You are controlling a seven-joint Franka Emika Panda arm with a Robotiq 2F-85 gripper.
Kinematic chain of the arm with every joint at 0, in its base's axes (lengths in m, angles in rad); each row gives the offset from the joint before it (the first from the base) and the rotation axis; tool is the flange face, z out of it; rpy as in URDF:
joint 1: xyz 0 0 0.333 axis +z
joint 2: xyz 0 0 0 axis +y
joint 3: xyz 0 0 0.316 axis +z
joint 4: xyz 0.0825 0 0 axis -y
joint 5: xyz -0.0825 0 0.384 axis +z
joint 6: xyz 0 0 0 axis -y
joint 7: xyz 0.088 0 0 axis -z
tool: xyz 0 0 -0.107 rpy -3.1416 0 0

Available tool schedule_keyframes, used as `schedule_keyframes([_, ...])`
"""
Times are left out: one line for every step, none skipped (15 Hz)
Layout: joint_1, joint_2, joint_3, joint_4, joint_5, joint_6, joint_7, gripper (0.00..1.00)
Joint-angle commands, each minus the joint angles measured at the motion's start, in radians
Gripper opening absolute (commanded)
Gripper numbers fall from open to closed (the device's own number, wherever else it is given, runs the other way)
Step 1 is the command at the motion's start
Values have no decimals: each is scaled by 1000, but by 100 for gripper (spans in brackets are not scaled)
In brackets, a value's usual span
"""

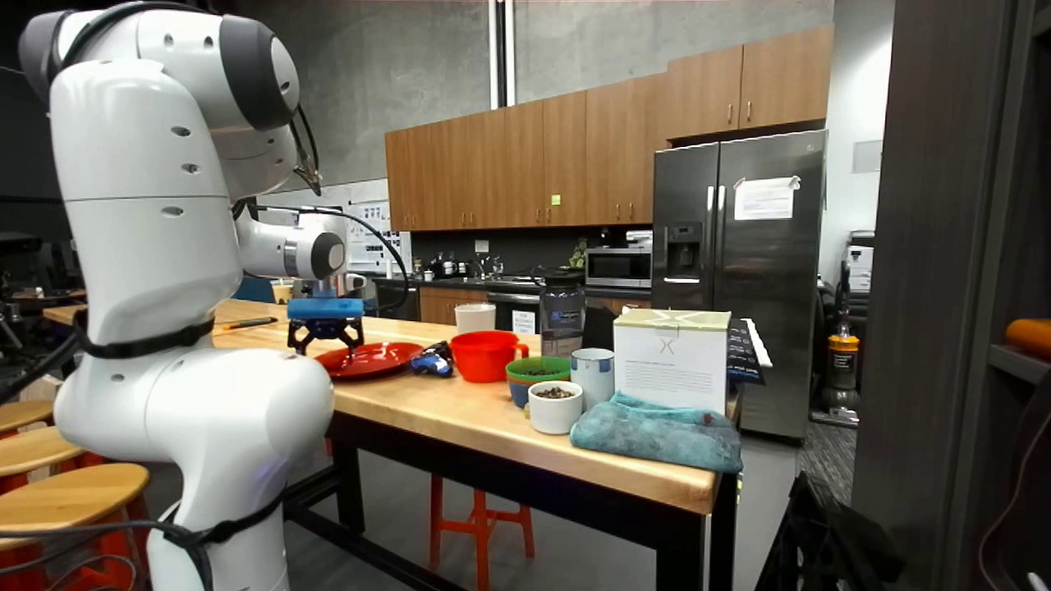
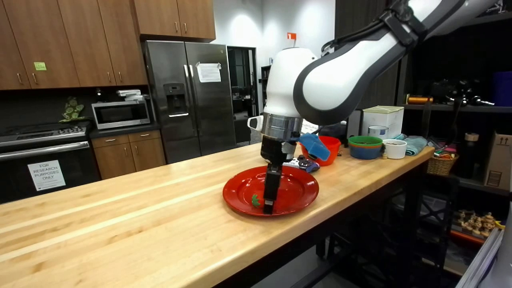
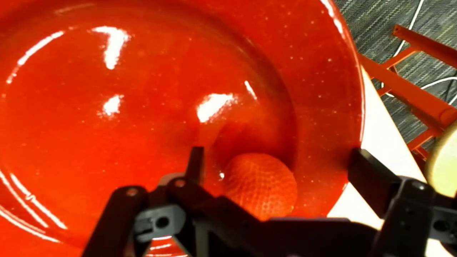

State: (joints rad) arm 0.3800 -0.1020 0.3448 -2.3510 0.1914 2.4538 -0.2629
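oven dr (image 2: 12, 182) sgn (image 2: 47, 175): "FOR RESEARCH PURPOSES ONLY" | wht box (image 1: 669, 373): "X"

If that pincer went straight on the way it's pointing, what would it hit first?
Probably the red plate: the open pincer points down at it, with the strawberry-like object showing between its jaws; depth is unclear.

White robot arm (image 1: 160, 263) bent over, wrist (image 2: 281, 102) low, black pincer (image 3: 276, 159) pointing downward, its jaws standing wide apart
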Motion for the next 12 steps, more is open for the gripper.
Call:
schedule_keyframes([-3, 15, 2, 9, -37, 27, 40, 100])
schedule_keyframes([-1, 17, 2, 13, -33, 29, 40, 100])
schedule_keyframes([0, 18, 2, 17, -24, 30, 36, 100])
schedule_keyframes([4, 17, 1, 22, -5, 28, 23, 100])
schedule_keyframes([6, 17, 0, 29, 11, 24, 12, 100])
schedule_keyframes([8, 18, 0, 33, 22, 22, 6, 100])
schedule_keyframes([9, 19, 0, 35, 26, 23, 6, 100])
schedule_keyframes([10, 20, 1, 36, 33, 24, 3, 100])
schedule_keyframes([11, 20, 2, 39, 39, 23, 1, 100])
schedule_keyframes([13, 20, 2, 39, 48, 22, -3, 100])
schedule_keyframes([15, 24, 3, 40, 62, 23, -8, 100])
schedule_keyframes([16, 29, 6, 39, 62, 28, -4, 100])
